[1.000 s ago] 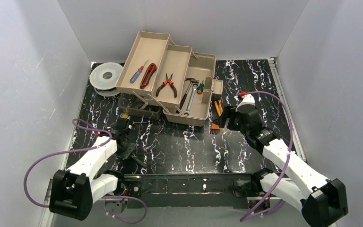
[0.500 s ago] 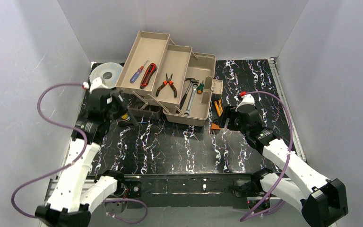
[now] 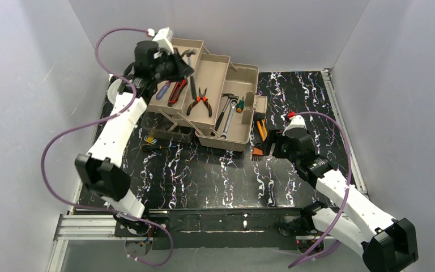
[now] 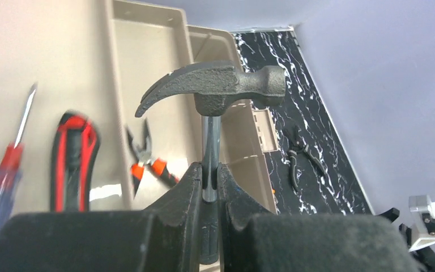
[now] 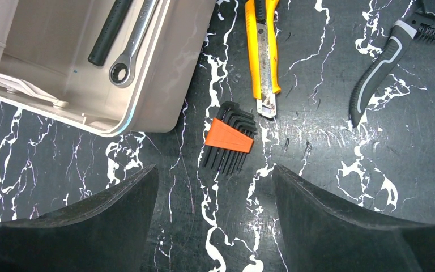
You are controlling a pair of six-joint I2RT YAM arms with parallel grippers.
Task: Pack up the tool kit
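The tan toolbox (image 3: 243, 139) stands open at the back with its cantilever trays spread left. My left gripper (image 3: 181, 63) is raised over the trays and shut on a hammer (image 3: 192, 82). In the left wrist view the jaws (image 4: 209, 175) clamp the shaft below the grey claw head (image 4: 215, 90). The trays hold a blue-red screwdriver (image 3: 163, 88), a red-black knife (image 3: 177, 90) and orange pliers (image 3: 199, 102). A wrench, another hammer and a green screwdriver lie in the base. My right gripper (image 5: 215, 187) is open and empty, just above the table near an orange hex key set (image 5: 229, 139).
A yellow utility knife (image 5: 262, 51) and a black-handled cutter (image 5: 374, 73) lie on the marble table right of the box. The dark lid (image 3: 170, 131) and a small screwdriver set (image 3: 156, 140) lie in front of the trays. The grey spool (image 3: 119, 93) sits at the back left.
My left arm has swung from low over the table's left side up and back to above the toolbox trays, with the hammer in its jaws. The right arm has barely moved.
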